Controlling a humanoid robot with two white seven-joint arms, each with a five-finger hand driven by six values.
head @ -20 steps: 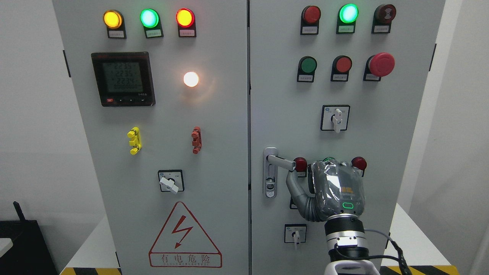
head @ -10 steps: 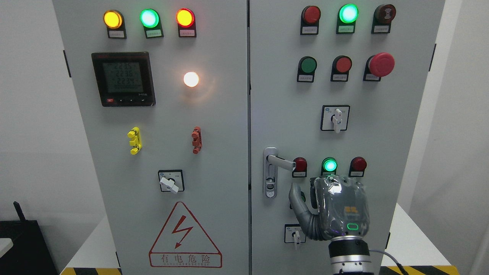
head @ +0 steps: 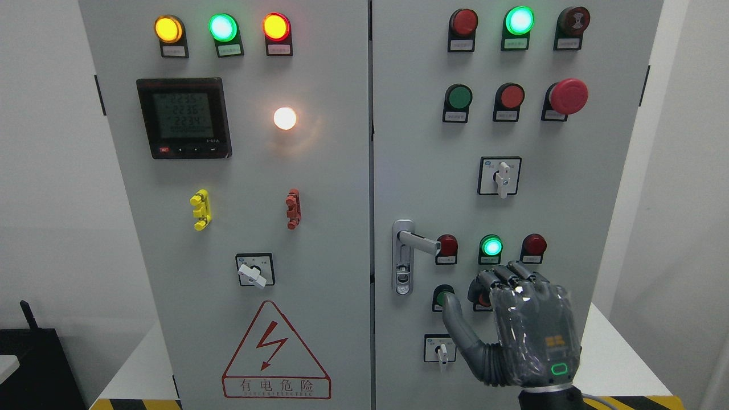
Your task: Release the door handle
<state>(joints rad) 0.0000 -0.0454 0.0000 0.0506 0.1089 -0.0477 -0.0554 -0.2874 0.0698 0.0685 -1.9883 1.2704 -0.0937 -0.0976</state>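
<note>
With your right hand (head: 515, 327) hanging empty, fingers loosely curled, below and right of the door handle (head: 418, 242) (level on the right cabinet door (head: 569, 188)), draw it straight back, avoiding the nearby push buttons (head: 443, 296).

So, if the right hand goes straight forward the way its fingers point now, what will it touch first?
Probably the right cabinet door. The right hand holds nothing, its fingers aimed up toward the panel, near a partly hidden red button below the lit green lamp. Depth is unclear, so which comes first is uncertain.
</note>
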